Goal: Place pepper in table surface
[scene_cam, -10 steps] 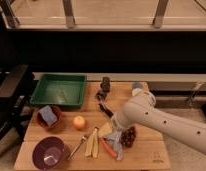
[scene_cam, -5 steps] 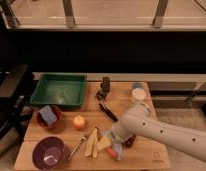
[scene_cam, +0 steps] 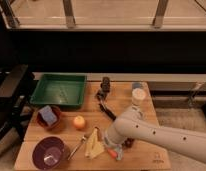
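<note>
Looks to be the approach to picking up the pepper, with the gripper (scene_cam: 114, 145) low at the front edge of the table surface (scene_cam: 61, 134), just right of the pale yellow strips (scene_cam: 94, 147) and largely covered by the white forearm reaching in from the right. Of the pepper (scene_cam: 112, 152), only a short red-orange end on show, poking out beneath the gripper, down at the wood or touching it; cannot tell which. Not clamped on the pepper, the grip being open. Judged from that: the pepper not yet picked up. Next, most likely: go down to the pepper, close on it, then rise straight up and clear without dragging it over the planks. Calls for care toward the left, with the strips just beside and the purple bowl (scene_cam: 48, 154) near. No worry from the orange fruit (scene_cam: 78, 121) or the green tray (scene_cam: 58, 90), both well apart from the pepper.
</note>
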`<state>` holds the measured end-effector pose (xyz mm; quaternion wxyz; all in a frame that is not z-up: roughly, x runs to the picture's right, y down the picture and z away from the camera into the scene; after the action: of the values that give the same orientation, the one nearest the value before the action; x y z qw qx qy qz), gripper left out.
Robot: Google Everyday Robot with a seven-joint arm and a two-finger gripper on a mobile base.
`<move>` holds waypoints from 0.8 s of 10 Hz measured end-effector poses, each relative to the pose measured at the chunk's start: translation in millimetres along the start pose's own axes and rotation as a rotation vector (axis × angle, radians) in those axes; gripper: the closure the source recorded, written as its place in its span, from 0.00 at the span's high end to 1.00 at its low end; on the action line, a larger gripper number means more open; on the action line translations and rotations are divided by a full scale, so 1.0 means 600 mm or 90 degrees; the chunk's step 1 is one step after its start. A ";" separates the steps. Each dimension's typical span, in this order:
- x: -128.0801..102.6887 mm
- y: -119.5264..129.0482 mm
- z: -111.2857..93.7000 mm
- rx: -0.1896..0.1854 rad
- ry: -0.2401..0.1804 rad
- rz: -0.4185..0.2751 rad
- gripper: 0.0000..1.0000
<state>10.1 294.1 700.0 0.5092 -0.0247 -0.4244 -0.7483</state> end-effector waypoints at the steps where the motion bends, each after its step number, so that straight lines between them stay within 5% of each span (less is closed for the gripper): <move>1: -0.001 0.002 0.009 0.007 -0.005 0.003 0.80; 6: -0.001 0.030 0.064 0.017 -0.030 0.024 0.80; 8: 0.001 0.027 0.079 0.025 -0.038 0.039 0.68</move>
<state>3.5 322.6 740.2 0.5192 -0.0504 -0.4530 -0.7230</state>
